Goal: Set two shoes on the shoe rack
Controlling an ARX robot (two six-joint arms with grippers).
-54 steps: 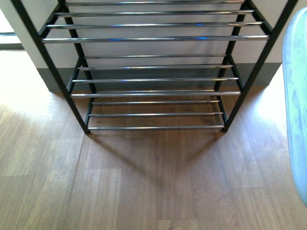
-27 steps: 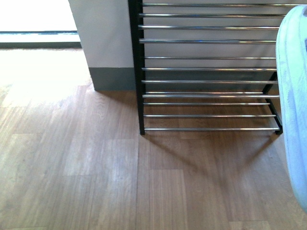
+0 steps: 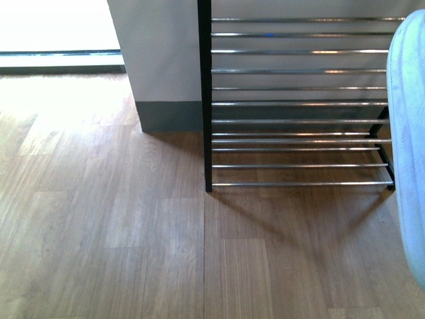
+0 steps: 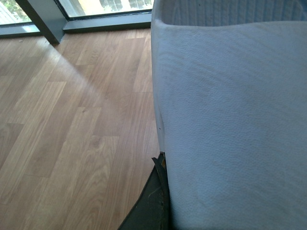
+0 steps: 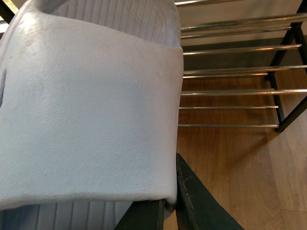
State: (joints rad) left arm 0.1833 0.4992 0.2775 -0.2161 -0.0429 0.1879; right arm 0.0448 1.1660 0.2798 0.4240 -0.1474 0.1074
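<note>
Each gripper holds one shoe, a pale blue plastic slide. In the left wrist view a slide [image 4: 230,120] fills the right half, and my left gripper [image 4: 165,191] is shut on its strap edge, with one black finger [image 4: 154,206] showing against it. My right gripper [image 5: 173,191] is shut on the other slide [image 5: 86,110], pinching the strap's edge between two black fingers [image 5: 196,201]. One slide [image 3: 408,153] shows along the right edge of the front view; no gripper shows there. The shoe rack [image 3: 299,103], black frame with chrome rods, stands on the floor against the wall, with no shoes on its visible shelves.
A white wall corner with a grey skirting [image 3: 163,80] juts out left of the rack. A bright floor-level window [image 3: 53,40] lies further left. Wooden floor [image 3: 133,239] spreads in front. The rack's legs [image 5: 288,115] stand near the right-hand slide.
The front view has swung left: the rack has slid from the middle of the picture to the right, and the wall corner and window now show more fully. The slide stays at the right edge.
</note>
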